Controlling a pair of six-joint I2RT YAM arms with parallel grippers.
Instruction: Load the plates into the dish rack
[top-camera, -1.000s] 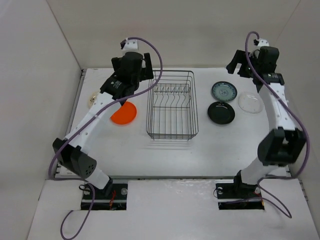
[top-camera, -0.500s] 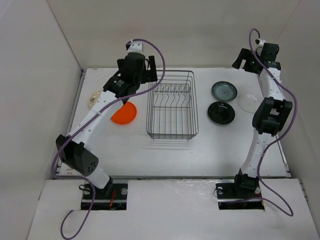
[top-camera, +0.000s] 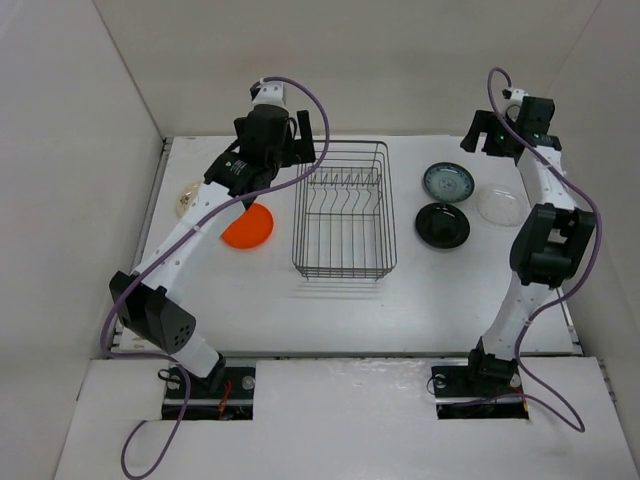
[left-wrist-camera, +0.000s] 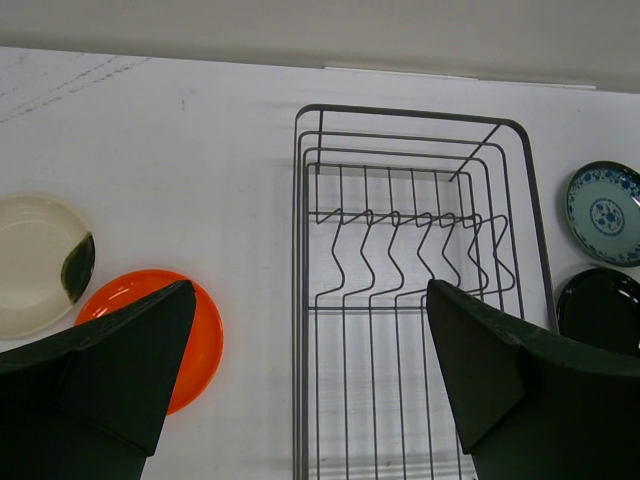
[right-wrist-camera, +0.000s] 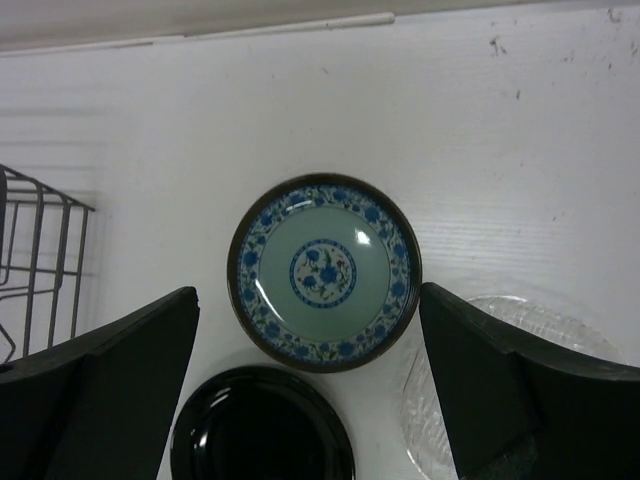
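Blue-green plate (right-wrist-camera: 324, 272) centred between 2 spread fingers (right-wrist-camera: 110, 380) — black plate (right-wrist-camera: 262, 428) below, clear plate (right-wrist-camera: 530, 312) right, rack corner (right-wrist-camera: 40, 262) left.

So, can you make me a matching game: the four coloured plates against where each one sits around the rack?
Plates:
1. orange plate
2. black plate
3. blue-green plate
4. cream plate

Places:
A. right of the rack, far side
B. farthest left of all
C. just left of the rack
D. right of the rack, near side

Pairs: 1-C, 2-D, 3-A, 4-B.
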